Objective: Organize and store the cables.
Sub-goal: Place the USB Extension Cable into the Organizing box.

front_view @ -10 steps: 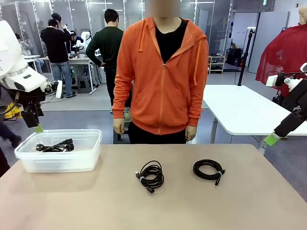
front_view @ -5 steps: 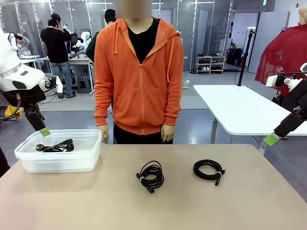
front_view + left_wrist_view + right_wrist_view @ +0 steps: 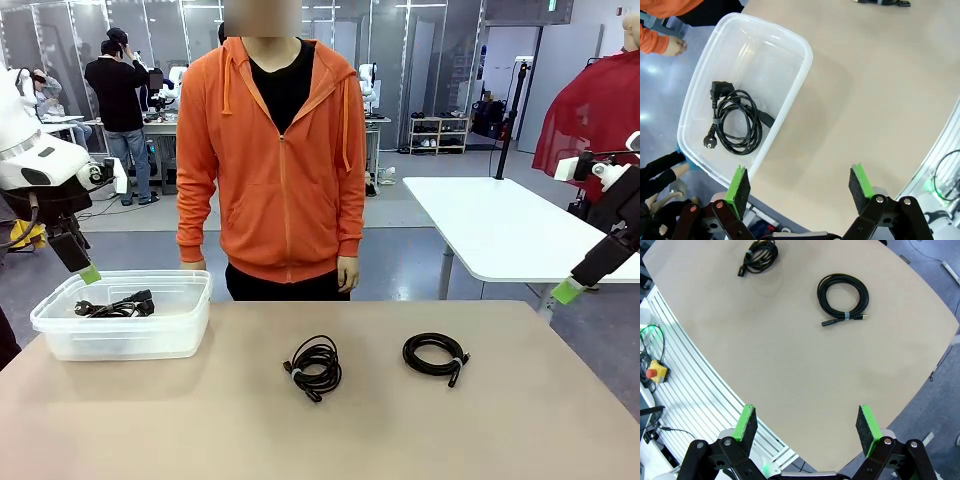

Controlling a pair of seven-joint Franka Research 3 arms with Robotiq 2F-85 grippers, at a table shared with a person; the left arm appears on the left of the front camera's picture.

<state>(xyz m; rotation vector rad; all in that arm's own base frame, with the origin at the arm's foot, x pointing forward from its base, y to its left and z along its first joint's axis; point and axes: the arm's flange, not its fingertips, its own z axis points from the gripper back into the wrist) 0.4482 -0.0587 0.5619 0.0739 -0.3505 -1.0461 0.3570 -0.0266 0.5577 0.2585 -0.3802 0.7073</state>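
Note:
Two black cable coils lie on the tan table: one [image 3: 315,367] at the middle, tightly bunched, and a rounder one [image 3: 434,355] to its right, which the right wrist view shows as a ring [image 3: 842,300] with the bunched coil [image 3: 759,256] farther off. A third coil [image 3: 115,305] with a plug rests inside the clear plastic bin [image 3: 190,330], and the coil [image 3: 737,125] lies near one end of the bin [image 3: 790,100]. My left gripper [image 3: 800,185] hangs open above the bin's edge, nothing between its fingers. My right gripper [image 3: 805,427] is open, high over the table's right side.
A person in an orange hoodie [image 3: 275,160] stands at the table's far edge, arms down, one hand [image 3: 192,266] near the bin's back corner. A white table [image 3: 510,225] stands behind on the right. People work at benches in the background.
The person has stepped left along the far edge, toward the bin. My left gripper shifted slightly above the bin. The right arm and the cables have stayed put.

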